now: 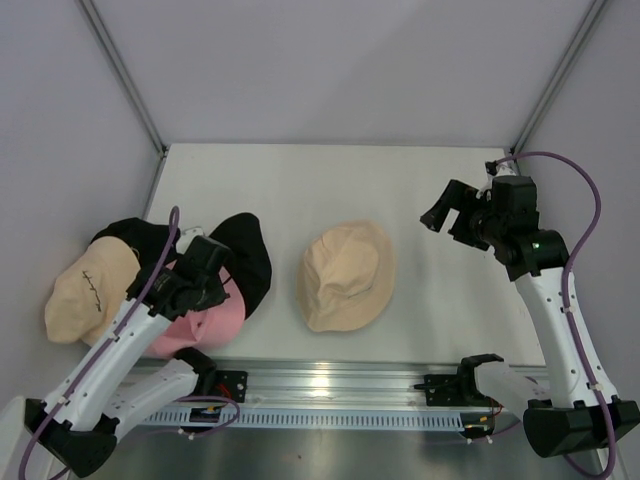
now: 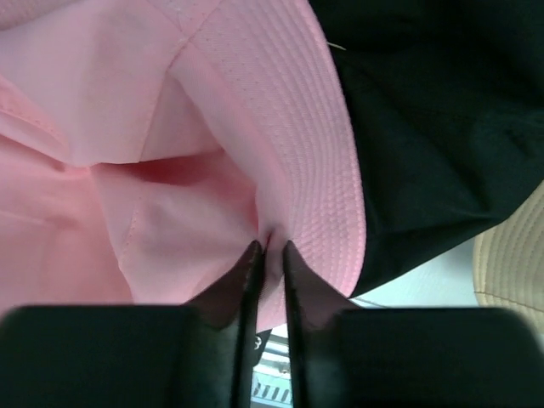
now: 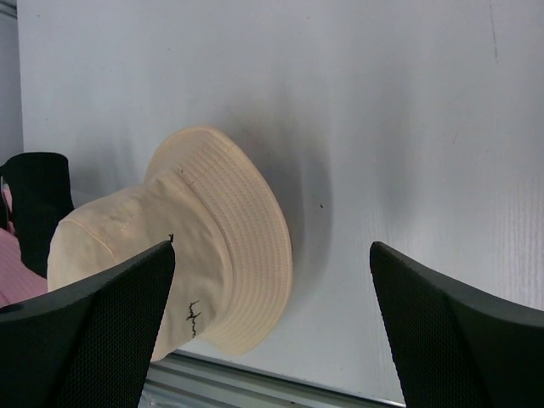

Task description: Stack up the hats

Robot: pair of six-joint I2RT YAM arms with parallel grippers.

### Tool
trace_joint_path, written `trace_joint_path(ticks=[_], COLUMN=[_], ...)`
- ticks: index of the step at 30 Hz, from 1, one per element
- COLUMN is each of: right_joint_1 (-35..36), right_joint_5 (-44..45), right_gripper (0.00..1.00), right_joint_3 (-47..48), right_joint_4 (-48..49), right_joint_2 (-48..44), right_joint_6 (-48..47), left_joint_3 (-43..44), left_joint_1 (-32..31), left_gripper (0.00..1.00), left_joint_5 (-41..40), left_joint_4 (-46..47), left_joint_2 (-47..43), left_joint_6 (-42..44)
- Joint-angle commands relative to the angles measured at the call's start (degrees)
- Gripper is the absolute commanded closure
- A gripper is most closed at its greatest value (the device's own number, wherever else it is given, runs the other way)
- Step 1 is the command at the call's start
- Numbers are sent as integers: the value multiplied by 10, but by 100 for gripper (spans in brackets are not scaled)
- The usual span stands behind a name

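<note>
A pink hat point(image 1: 218, 322) lies at the left front, partly over a black hat point(image 1: 250, 255). My left gripper point(image 2: 270, 246) is shut on the pink hat's point(image 2: 280, 127) brim, with fabric pinched between the tips; from above, the left gripper point(image 1: 222, 288) sits low over that hat. A cream hat point(image 1: 345, 275) rests alone mid-table. Another cream hat point(image 1: 90, 290) with dark script lies far left on more black fabric point(image 1: 125, 235). My right gripper point(image 1: 440, 215) hovers open at the right, empty. In the right wrist view the right gripper point(image 3: 272, 246) faces the middle cream hat point(image 3: 195, 246).
The white table point(image 1: 450, 330) is closed in by pale walls with grey corner posts point(image 1: 125, 75). A metal rail point(image 1: 330, 385) runs along the near edge between the arm bases. The black hat point(image 2: 425, 127) and a cream brim point(image 2: 514, 263) show beside the pink one.
</note>
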Motion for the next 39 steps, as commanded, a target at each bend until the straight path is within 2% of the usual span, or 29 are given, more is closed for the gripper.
trace_joint_path(ticks=[1,2,6,8,9,11,12,13,15,18,19,21,22,25,29,33,39], right_joint_1=[-1,-2,-1,-1,-1,-1,0,1,4,6,7,10,14,22,26,19,2], right_joint_5=[-38,-52,-80,-87,-102,-141,-157,-173,-215,-251,-256,-267,-271,-276,-266,-242,-206], right_gripper=[0,1,1,0,0,1,1,1,1,1,1,0,1,0,0,1,1], right_joint_3=[7,8,12,19,21,27,28,28,31,41,45,55,60,66,68,69,61], right_joint_4=[28,33,46,48,51,66,78,104,133,187,196,219,234,249,233,188,100], right_joint_2=[2,2,-3,-7,-7,-11,-13,-14,-19,-19,-17,-9,-7,-2,0,-9,-38], right_joint_6=[13,15,25,24,23,21,23,26,41,74,82,95,107,124,128,121,113], left_joint_3=[-5,-2,18,55,112,155,174,238,306,412,438,453,451,454,503,565,678], left_joint_1=[7,7,8,8,8,8,8,8,7,7,7,7,6,-18,-128,-184,-250], left_gripper=[91,99,99,99,99,99,99,99,99,99,99,99,99,99,99,99,99], left_joint_5=[0,0,11,12,8,9,26,38,76,115,153,203,266,317,277,230,181], left_joint_4=[9,10,22,9,-1,-25,-29,-30,-34,-24,-13,17,54,109,115,97,45], left_joint_2=[-5,-8,-29,-40,-45,-44,-38,-33,-7,21,35,45,51,86,172,280,381], left_joint_6=[5,7,29,46,59,81,99,136,176,193,199,204,207,211,231,245,261])
